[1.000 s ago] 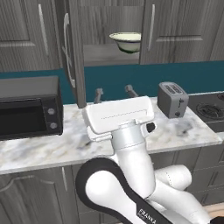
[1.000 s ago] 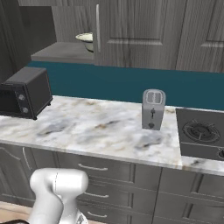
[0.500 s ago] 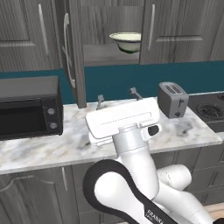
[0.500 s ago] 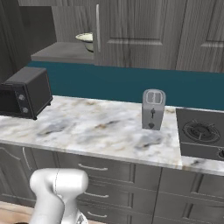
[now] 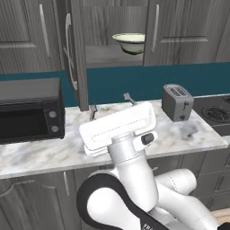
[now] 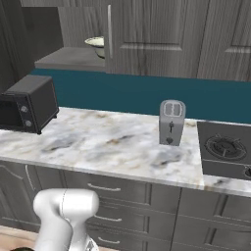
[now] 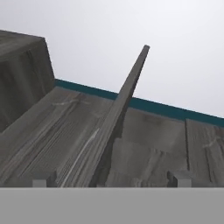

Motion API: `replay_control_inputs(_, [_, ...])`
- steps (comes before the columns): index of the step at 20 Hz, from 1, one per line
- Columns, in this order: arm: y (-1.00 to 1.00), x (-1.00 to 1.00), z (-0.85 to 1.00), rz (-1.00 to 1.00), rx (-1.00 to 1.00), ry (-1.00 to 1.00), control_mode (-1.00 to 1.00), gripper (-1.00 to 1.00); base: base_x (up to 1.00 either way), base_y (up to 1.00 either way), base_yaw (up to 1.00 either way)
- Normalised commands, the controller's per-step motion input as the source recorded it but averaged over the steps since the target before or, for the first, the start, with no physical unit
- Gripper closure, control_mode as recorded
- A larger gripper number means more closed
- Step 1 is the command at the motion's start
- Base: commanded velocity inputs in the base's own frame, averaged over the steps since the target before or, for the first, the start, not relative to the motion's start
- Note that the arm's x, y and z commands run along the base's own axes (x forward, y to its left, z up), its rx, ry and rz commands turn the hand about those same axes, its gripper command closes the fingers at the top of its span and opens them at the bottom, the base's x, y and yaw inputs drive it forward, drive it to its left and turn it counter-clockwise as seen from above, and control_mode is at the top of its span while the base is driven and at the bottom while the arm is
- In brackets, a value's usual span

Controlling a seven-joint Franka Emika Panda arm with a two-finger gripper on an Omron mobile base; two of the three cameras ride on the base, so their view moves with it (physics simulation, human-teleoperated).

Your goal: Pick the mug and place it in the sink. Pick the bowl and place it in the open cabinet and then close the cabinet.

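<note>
The cream-white bowl (image 5: 130, 42) with its green underside rests on the grey inner shelf (image 5: 105, 56) of the upper cabinet, whose left door (image 5: 75, 54) stands wide open. From the right base the bowl (image 6: 96, 44) peeks out beside the closed right door (image 6: 152, 37). My gripper (image 5: 111, 104) hangs over the counter, below the shelf, close to the open door's lower corner, open with nothing between its fingers. In the hand view the gripper (image 7: 109, 181) looks up along the door's edge (image 7: 118, 118), which runs between the spread fingertips (image 7: 41, 181). Mug and sink are out of view.
A black microwave (image 5: 29, 110) stands on the marble counter (image 5: 40, 152) at the left, a grey toaster (image 5: 177, 102) at the right, and a stove burner (image 6: 225, 147) beyond it. Lower drawers (image 6: 127, 193) run under the counter.
The hand has sunk a little and rolled, so its left finger sits lower than its right. Bowl, door and base views have stayed put.
</note>
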Motion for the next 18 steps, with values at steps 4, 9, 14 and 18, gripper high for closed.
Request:
replay_control_inputs(4, [0.25,-0.72,0.14,-0.3,-0.01,-0.01,-1.0,-1.0,0.0,0.0,0.0])
replay_control_inputs(9, [0.47,-0.6,0.27,-0.28,-0.07,-0.09,-1.0,-1.0,0.0,0.0,0.0])
replay_control_inputs(14, [0.7,-0.5,0.36,-0.28,-0.15,-0.14,-1.0,-1.0,0.0,0.0,0.0])
replay_control_inputs(18, [0.65,-0.37,0.32,-0.29,-0.17,-0.13,-1.0,-1.0,0.0,0.0,0.0])
